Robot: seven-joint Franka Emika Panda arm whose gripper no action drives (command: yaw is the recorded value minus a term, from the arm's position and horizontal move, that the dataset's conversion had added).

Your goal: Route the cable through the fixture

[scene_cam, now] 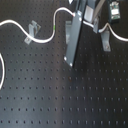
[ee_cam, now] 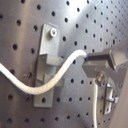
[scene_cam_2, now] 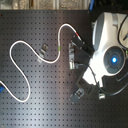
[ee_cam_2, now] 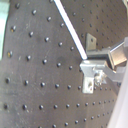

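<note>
Seemingly the threading step is in hand. In the first wrist view the pincer point(ee_cam: 90, 62) is closed on the cable point(ee_cam: 47, 82), which arcs across a metal clip point(ee_cam: 47, 65) bolted to the perforated surface point(ee_cam: 20, 25). Whether the cord already sits in the clip's slot or only lies over it, I cannot tell. In the second exterior view the cable point(scene_cam_2: 27, 47) snakes from the second exterior view's left, past another clip point(scene_cam_2: 44, 51), up to the arm point(scene_cam_2: 107, 50). Next, I judge, the held part must be drawn down into the slot without slack pulling it out.
</note>
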